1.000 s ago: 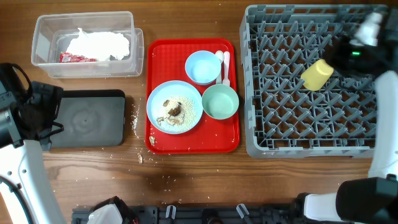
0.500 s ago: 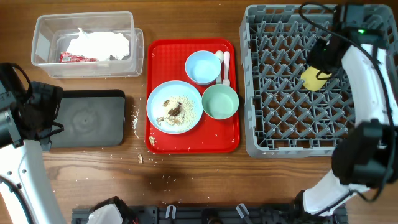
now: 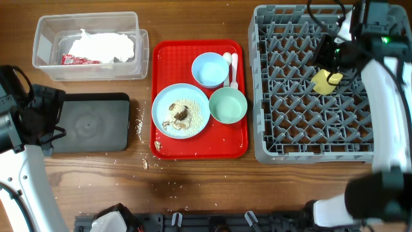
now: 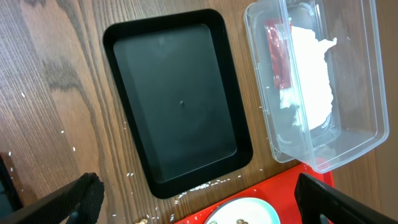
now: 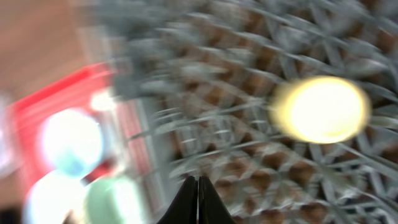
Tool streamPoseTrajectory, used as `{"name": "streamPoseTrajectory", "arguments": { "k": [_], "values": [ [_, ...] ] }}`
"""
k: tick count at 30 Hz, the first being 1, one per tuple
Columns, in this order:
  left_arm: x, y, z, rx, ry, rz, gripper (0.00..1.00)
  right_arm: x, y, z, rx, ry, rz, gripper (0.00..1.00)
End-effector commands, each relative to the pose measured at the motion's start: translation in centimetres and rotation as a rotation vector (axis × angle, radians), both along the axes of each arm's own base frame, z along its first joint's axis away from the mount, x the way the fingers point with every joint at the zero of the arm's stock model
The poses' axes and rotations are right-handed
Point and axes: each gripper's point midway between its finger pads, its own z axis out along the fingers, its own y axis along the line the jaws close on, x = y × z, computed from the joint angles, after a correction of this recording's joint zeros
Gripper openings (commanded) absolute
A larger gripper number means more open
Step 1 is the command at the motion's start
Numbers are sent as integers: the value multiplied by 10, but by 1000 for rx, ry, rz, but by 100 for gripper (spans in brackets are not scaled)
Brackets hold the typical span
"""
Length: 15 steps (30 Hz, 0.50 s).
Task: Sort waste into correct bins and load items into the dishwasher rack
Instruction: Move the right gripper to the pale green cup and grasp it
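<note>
The yellow cup (image 3: 326,82) lies on its side among the pegs of the grey dishwasher rack (image 3: 309,132). My right gripper (image 3: 332,54) hovers just above it, shut and empty; its wrist view is blurred, with the cup (image 5: 320,109) up to the right of the shut gripper (image 5: 199,199). On the red tray stand the pale blue plate (image 3: 158,103) with food scraps (image 3: 179,113), the mint bowl (image 3: 228,104), the light blue bowl (image 3: 209,69) and the white spoon and fork (image 3: 230,63). My left gripper (image 3: 56,119) hangs open at the black tray (image 4: 177,102).
The clear tub (image 3: 44,61) at the back left holds white napkins (image 3: 103,45) and a red wrapper (image 3: 80,60). Crumbs (image 3: 140,125) lie on the wood between the black tray (image 3: 93,122) and the red tray (image 3: 199,149).
My right gripper has shut with nothing in it and stayed just above the yellow cup, which stays lying in the rack. The left arm has not moved.
</note>
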Motion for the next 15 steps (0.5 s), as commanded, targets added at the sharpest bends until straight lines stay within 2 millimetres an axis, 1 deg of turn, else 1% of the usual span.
{"name": "streamPoseTrajectory", "arguments": {
  "k": [1,2,4,5,7,8,10,12,13,15],
  "values": [
    [-1,3,0,10,4,6,100,-25,85,37,68,-88,293,16],
    [-1,3,0,10,4,6,100,-31,102,36,72,-80,337,23],
    [-1,3,0,11,4,6,100,-40,139,29,70,-61,432,54],
    [-1,3,0,11,3,6,100,-43,155,21,60,-42,449,57],
    [-1,3,0,10,4,6,100,-42,174,3,18,-7,419,60],
    [-1,3,0,10,4,6,100,-42,187,-10,-8,10,419,61],
    [-1,3,0,11,4,6,100,-49,220,-35,-22,49,493,61],
    [-1,3,0,11,3,6,100,-54,243,-55,-32,82,543,63],
    [-1,3,0,10,4,6,100,-56,259,-74,-45,110,564,64],
    [-1,3,0,10,4,6,100,-58,272,-97,-67,140,587,65]
  ]
}}
